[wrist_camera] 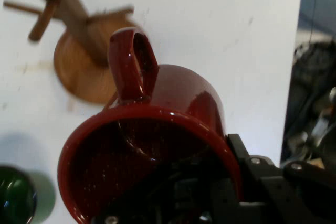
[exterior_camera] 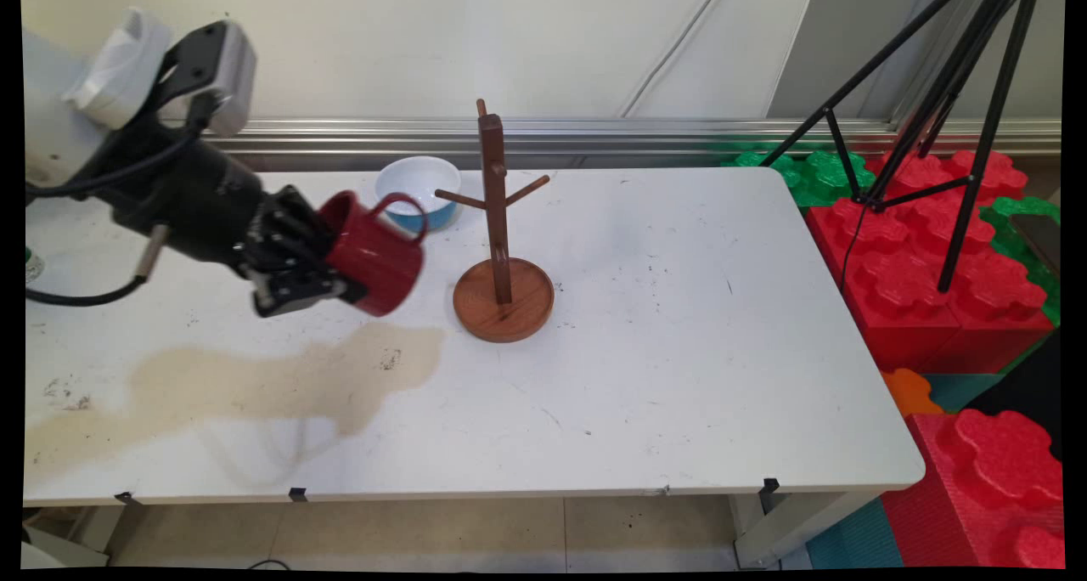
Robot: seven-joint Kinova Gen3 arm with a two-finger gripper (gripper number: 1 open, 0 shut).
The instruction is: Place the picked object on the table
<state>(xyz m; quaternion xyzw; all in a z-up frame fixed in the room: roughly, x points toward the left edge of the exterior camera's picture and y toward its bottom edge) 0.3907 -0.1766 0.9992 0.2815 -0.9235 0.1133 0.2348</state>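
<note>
The gripper (exterior_camera: 316,280) has the red mug (exterior_camera: 378,254) pinched by its rim, one finger inside, tipped sideways above the table (exterior_camera: 679,352) with its handle (exterior_camera: 406,211) up, just left of the wooden mug tree (exterior_camera: 501,233), blue-and-white bowl (exterior_camera: 419,192) behind.

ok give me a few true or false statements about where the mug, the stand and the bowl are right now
1. The claw holds the red mug tipped on its side, off the table. True.
2. The mug hangs on a peg of the wooden mug stand. False: it is in the claw, left of the stand, touching no peg.
3. A white and blue bowl stands behind the mug, near the table's far edge. True.
4. The stand lies toppled. False: it stands upright on its round base.
5. The mug's handle points towards the stand. True.
</note>
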